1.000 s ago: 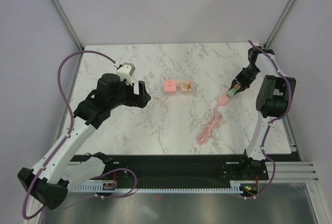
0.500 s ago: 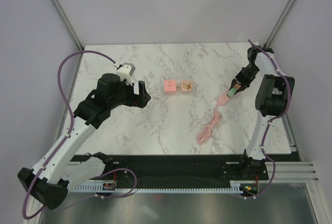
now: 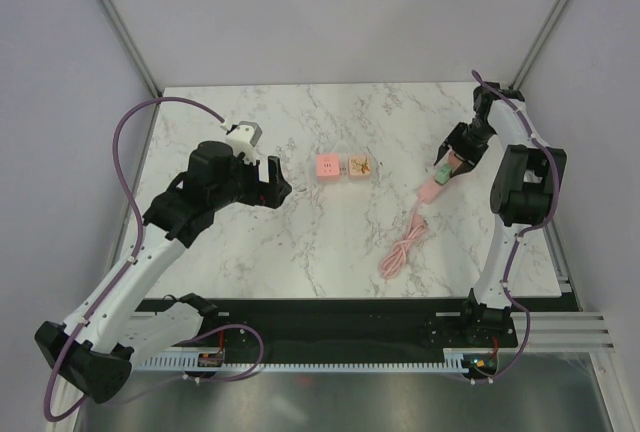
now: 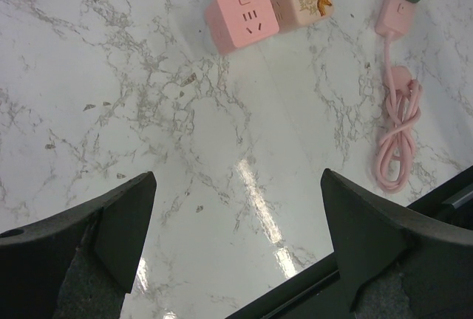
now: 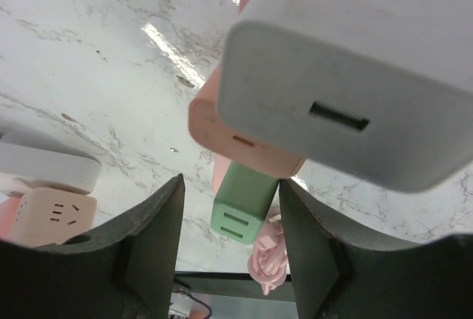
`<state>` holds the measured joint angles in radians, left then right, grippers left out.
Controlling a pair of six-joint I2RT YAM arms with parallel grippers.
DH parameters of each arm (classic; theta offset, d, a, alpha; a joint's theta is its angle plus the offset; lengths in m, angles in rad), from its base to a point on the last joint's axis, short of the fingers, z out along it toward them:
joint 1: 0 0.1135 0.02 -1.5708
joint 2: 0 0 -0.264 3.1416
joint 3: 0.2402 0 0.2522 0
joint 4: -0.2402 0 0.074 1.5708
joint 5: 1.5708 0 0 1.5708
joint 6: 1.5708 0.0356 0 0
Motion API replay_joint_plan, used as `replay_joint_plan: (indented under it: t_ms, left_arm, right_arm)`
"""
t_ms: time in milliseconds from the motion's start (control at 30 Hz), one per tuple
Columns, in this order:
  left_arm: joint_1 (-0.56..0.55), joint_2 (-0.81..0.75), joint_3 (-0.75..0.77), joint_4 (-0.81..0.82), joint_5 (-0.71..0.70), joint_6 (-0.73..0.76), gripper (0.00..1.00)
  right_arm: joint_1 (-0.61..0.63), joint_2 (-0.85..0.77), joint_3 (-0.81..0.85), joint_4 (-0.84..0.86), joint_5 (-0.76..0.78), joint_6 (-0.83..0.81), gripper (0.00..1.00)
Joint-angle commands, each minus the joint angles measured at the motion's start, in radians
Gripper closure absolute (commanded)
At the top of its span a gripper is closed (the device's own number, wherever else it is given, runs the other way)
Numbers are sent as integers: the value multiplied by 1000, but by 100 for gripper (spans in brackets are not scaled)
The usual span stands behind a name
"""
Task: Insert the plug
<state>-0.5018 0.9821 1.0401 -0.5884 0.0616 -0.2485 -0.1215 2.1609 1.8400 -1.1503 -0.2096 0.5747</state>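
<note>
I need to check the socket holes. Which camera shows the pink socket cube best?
The left wrist view: the pink socket cube sits close, its slotted top face plain. The top view shows it small. In the right wrist view a white block fills much of the frame; the cube shows only partly, at the lower left edge.

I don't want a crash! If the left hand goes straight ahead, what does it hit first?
Probably the marble table, short of the pink socket cube; depth is unclear.

overhead, two wrists, shared socket cube (image 3: 327,166)
</note>
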Motion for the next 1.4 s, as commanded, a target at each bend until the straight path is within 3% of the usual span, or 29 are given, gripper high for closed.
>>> replay_joint_plan:
  t_ms: [0, 133, 300, 367, 400, 467, 600, 867, 1000, 1233, 1367]
  left_arm:
    - [-4, 4, -6, 27, 11, 32, 0]
    - [-4, 7, -6, 27, 12, 32, 0]
    - [-4, 12, -8, 27, 17, 32, 0]
    - [-4, 12, -8, 27, 14, 32, 0]
    - [-6, 15, -8, 27, 14, 32, 0]
    - [-4, 18, -8, 27, 14, 34, 0]
    - [-4, 27, -9, 25, 6, 35, 0]
    - [-4, 24, -11, 24, -25, 41, 0]
    - [-4, 26, -12, 25, -34, 43, 0]
    - [-6, 26, -11, 24, -42, 43, 0]
    - [-4, 13, -11, 30, -42, 43, 0]
  right_arm:
    - [-3, -113, -5, 47, -17, -10, 39]
    - [-20, -167, -39, 34, -2, -32, 35]
    - [-32, -252, -91, 26, 9, -62, 38]
    - [-32, -279, -117, 38, 6, -73, 49]
    - [-32, -285, -126, 46, 1, -78, 65]
    - [-32, -303, -163, 60, -5, -90, 85]
    - [-30, -331, -231, 128, 1, -102, 95]
    - [-32, -239, -280, 230, -50, -137, 99]
    - [-30, -219, -285, 227, 1, -145, 100]
    - [-35, -277, -220, 175, -25, -141, 99]
    - [-32, -386, -185, 166, -91, -142, 91]
